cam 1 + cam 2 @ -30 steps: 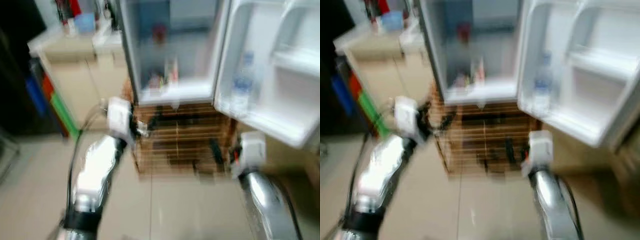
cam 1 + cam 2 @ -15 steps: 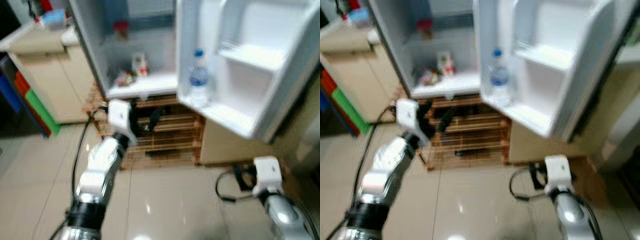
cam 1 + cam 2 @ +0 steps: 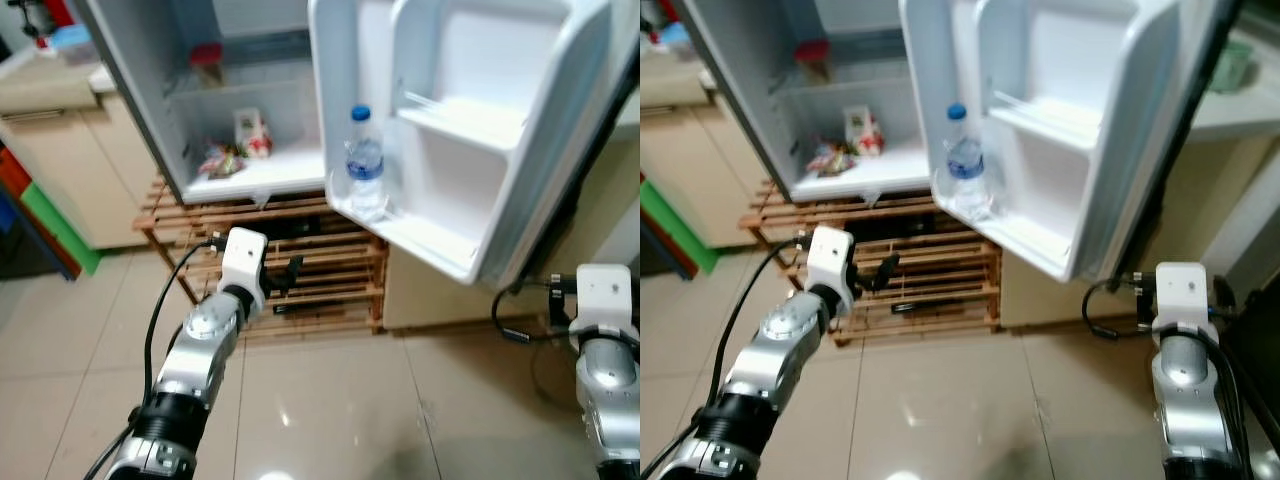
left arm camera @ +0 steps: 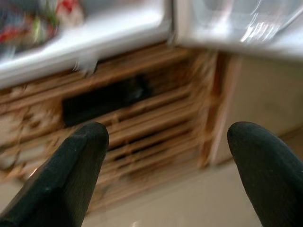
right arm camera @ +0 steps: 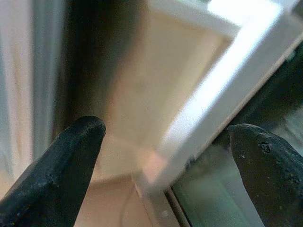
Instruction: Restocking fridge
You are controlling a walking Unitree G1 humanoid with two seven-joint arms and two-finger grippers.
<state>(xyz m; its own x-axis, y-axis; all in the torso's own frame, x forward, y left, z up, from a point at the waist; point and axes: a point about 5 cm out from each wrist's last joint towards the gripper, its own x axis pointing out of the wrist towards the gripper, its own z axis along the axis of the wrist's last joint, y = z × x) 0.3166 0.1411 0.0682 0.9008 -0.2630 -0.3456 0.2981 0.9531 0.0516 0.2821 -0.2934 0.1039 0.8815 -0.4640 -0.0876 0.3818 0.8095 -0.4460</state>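
- The fridge stands open on a low wooden rack, above the tiled floor.
- Its door is swung wide toward the robot's right side.
- A water bottle with a blue cap stands upright in the lowest door shelf.
- Inside the fridge, a small carton and some colourful packets rest on the bottom shelf; a red-topped item sits on the shelf above, too small to identify.
- The left tool is held low in front of the rack, below the fridge floor, fingers spread apart and holding nothing.
- The right tool is out to the right, near the door's outer edge, fingers likewise spread and empty.
- A beige table stands to the left of the fridge.
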